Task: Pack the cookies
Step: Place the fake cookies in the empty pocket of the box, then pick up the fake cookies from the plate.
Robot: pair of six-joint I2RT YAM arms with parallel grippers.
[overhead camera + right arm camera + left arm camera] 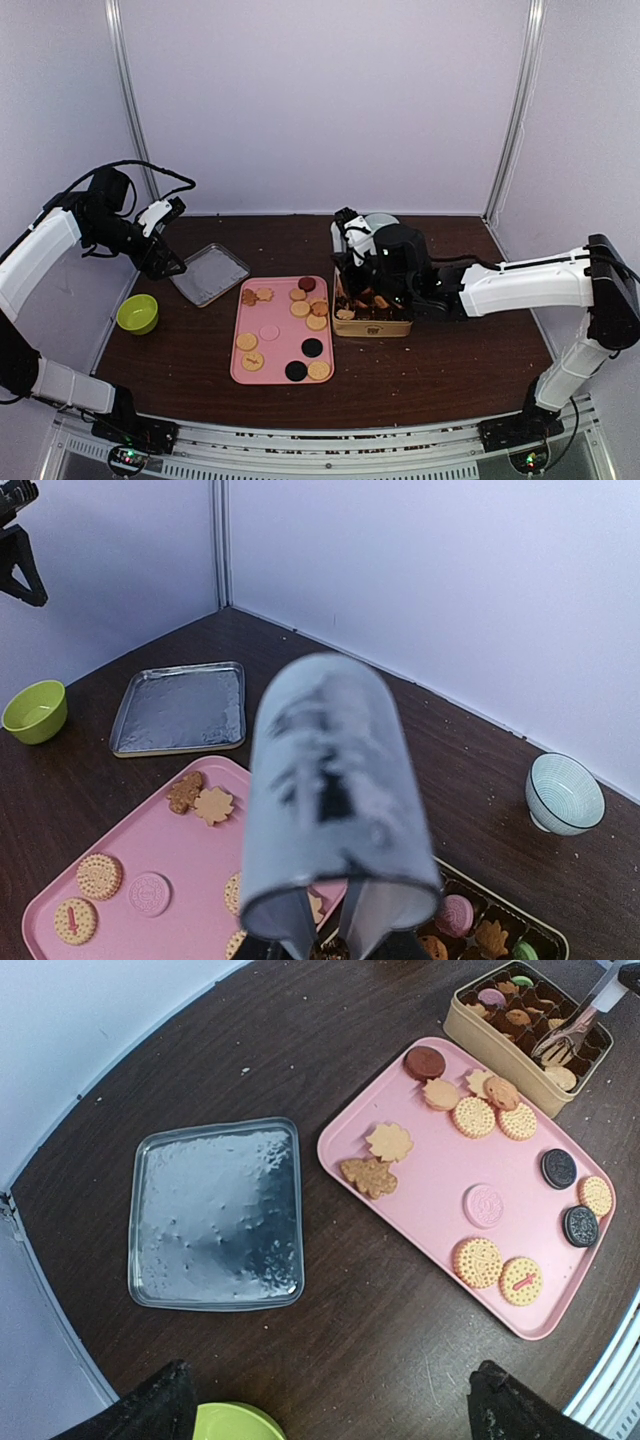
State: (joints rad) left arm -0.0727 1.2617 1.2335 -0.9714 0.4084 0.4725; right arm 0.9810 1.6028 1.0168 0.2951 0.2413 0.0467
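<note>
Top external view: right jaws are clamping tongs [585, 1015] inside the tin [372, 326]; release low over a free cell. Left jaws are gaping.

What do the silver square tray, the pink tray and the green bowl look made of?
Silver tray: likely thin metal, shiny, dimpled, with blurred reflections. Pink tray: probably plastic, matte, even colour, rounded rim. Green bowl: smooth, glossy; plastic or glazed ceramic, unclear.
</note>
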